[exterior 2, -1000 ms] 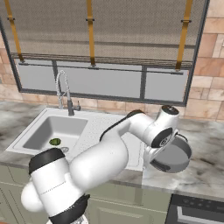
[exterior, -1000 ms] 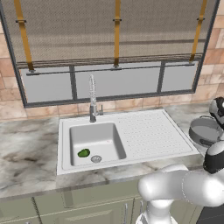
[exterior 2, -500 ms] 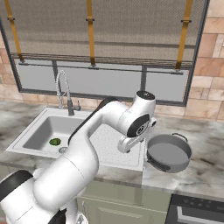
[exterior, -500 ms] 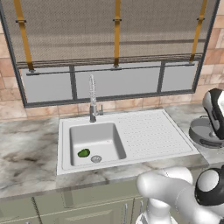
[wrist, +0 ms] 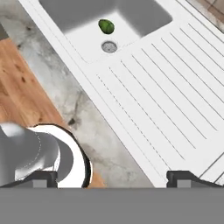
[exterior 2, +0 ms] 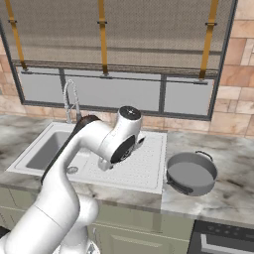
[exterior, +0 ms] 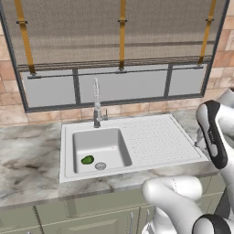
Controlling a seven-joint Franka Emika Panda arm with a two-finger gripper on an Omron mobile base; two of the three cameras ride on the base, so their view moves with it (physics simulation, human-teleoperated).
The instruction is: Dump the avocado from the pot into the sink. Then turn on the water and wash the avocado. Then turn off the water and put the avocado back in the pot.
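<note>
Glossy white rounded arm with dark joints.

Even bright rendered light, soft shadows, sharp, no glare.

In the right base view the big white arm stands in front of the sink, so the middle and right of the basin are hidden, and the avocado with them. The gripper is tucked behind the arm's round wrist there, near the middle of the frame, so I cannot tell how its jaws stand.

In the left base view the arm covers the right edge of the frame, and the pot is behind it.

In the hand view the sink is cut off by the top edge. The two finger tips barely poke up at the bottom.
</note>
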